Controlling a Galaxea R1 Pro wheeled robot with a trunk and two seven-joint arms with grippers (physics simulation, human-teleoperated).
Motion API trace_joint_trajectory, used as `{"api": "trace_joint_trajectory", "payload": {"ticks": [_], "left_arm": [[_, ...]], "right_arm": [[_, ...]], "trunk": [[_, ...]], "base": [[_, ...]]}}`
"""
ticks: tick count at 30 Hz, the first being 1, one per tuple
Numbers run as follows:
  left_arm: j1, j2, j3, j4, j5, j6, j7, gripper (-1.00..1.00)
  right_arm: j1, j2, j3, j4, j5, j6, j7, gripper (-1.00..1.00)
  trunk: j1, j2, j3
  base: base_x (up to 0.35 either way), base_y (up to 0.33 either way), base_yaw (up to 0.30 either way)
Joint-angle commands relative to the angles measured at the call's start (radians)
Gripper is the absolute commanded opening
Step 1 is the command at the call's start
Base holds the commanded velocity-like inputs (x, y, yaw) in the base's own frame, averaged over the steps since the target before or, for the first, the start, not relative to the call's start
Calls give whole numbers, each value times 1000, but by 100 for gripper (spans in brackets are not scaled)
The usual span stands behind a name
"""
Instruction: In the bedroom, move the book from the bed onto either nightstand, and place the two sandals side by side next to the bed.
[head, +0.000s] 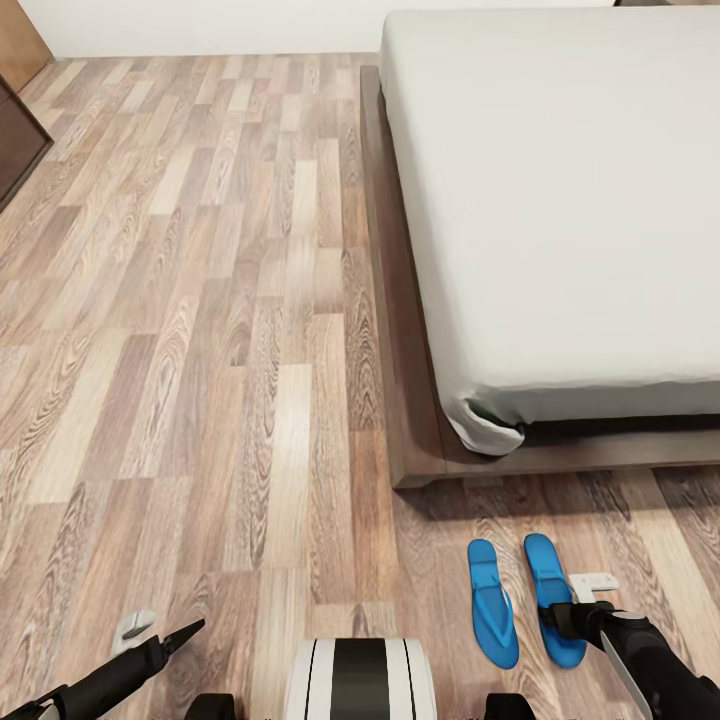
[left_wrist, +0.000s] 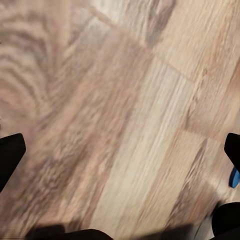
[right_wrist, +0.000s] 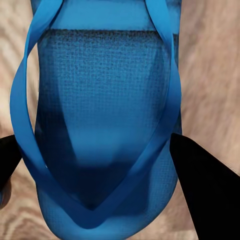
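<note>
On the plank floor at the bed's (head: 560, 200) 6 o'clock, both sandals (head: 493, 601) lie parallel. Right gripper (right_wrist: 95, 165) straddles one thin, flexible sole, jaws spread; grasp across its edges.

No readable text, labels, brands, numbers or signs anywhere. Blue sandals (head: 520, 598): plain soles and straps, no logo. Mattress (head: 560, 200): blank pale grey. Wood-plank floor (head: 200, 350): grain only.
</note>
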Motion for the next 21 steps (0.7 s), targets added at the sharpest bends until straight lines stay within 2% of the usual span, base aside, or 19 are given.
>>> {"api": "trace_joint_trajectory", "payload": {"ticks": [1, 16, 21], "left_arm": [[0, 0, 2, 0, 5, 11, -4, 100], [0, 0, 2, 0, 5, 11, -4, 100], [0, 1, 2, 0, 5, 11, -7, 100]], "right_arm": [[0, 0, -3, -2, 5, 5, 7, -100], [0, 0, -3, -2, 5, 5, 7, -100], [0, 0, -3, -4, 5, 4, 7, -100]], "trunk": [[0, 0, -5], [7, -4, -63], [7, -4, -63]], "base": [[0, 0, 0], [0, 0, 0], [0, 0, 0]]}}
